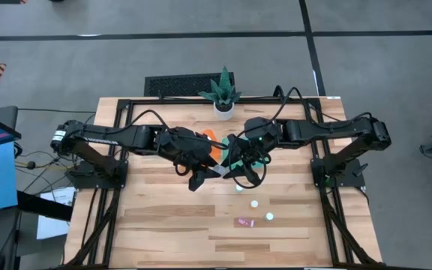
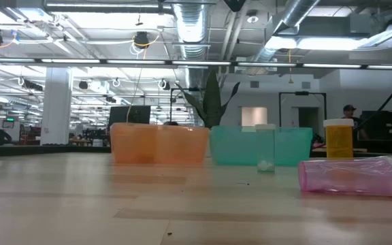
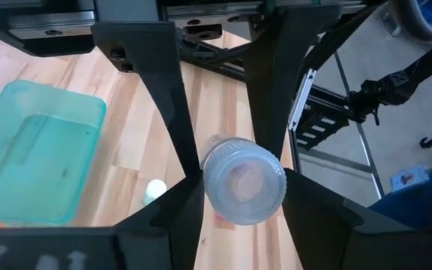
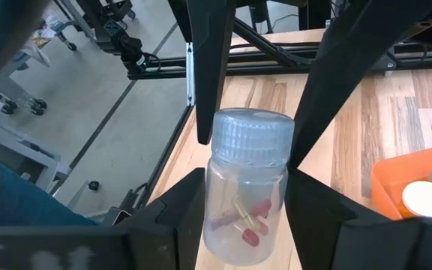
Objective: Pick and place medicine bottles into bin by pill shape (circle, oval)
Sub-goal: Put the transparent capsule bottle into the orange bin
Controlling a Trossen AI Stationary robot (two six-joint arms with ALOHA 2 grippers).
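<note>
Wrist views show one clear bottle (image 4: 247, 187) pinched from both ends over mid-table: cap clamped by the left gripper (image 3: 240, 184), body flanked by the right gripper (image 4: 246, 196). Around 5 o'clock, a pink bottle (image 1: 244, 222) is lying on the wooden table (image 1: 163, 232); an open workshop is seen behind.

a light wooden table (image 1: 163, 225) carries an orange bin (image 2: 158, 143), a teal bin (image 2: 237, 145), a potted plant (image 1: 223, 93) and scattered bottles (image 1: 254, 203).

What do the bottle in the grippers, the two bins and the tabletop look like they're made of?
Bottle: clear plastic, probably; pills show through, ribbed cap.
Orange bin and teal bin: translucent plastic with a matte look; light passes through their walls.
Tabletop: light wood planks with visible grain and seams, smooth finish.
</note>
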